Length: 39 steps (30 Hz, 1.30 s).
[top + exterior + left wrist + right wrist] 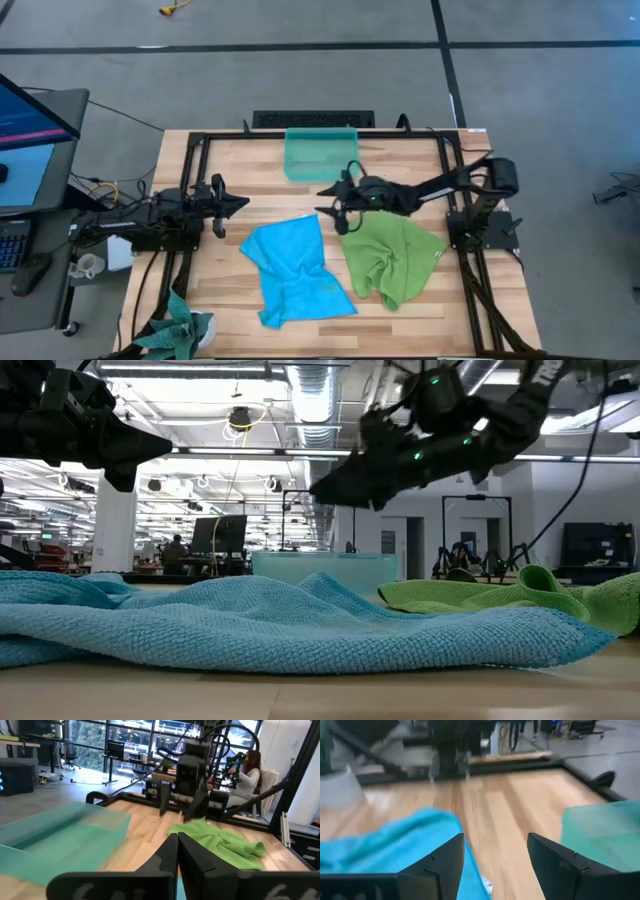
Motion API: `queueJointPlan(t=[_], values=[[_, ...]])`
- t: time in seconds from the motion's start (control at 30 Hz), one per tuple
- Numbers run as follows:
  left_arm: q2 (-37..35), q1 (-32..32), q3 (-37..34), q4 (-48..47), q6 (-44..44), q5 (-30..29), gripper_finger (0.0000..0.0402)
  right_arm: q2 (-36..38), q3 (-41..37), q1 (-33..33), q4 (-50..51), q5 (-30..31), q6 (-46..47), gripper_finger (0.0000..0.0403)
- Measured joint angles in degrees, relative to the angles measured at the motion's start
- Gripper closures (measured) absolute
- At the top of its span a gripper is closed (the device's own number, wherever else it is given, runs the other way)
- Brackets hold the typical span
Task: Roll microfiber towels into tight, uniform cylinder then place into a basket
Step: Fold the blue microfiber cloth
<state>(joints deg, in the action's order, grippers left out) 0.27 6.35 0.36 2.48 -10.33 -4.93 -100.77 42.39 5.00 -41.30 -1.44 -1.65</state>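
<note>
Two towels, blue towel [292,268] and green towel [392,256], are lying unrolled mid-frame; right gripper [334,203] is moving partly open above them, left gripper [243,203] closed, empty.

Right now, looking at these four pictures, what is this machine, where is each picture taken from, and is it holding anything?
It is a robot with two dark arms at a wooden table. One picture looks straight down, one looks level across the tabletop, and two come from cameras on the arms' wrists. The left gripper is shut and empty at the table's left side. The right gripper is open and empty, above the gap between the towels. A blue towel and a green towel lie crumpled and unrolled. An empty teal basket stands at the far edge.
</note>
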Motion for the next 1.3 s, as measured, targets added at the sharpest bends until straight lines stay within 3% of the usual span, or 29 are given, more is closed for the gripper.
queueJointPlan(t=[0.33,0.67,1.3], values=[[0.5,0.0,0.0,0.0,0.0,0.0,0.0401,-10.6,10.3,-1.4,11.1,0.2,-2.9,0.0163],[0.6,0.0,0.0,0.0,0.0,0.0,0.0401,-12.1,14.1,-0.3,21.9,1.9,-2.9,0.0163],[0.7,0.0,0.0,0.0,0.0,0.0,0.0401,-16.2,14.8,0.0,22.3,0.4,-2.7,0.0163]])
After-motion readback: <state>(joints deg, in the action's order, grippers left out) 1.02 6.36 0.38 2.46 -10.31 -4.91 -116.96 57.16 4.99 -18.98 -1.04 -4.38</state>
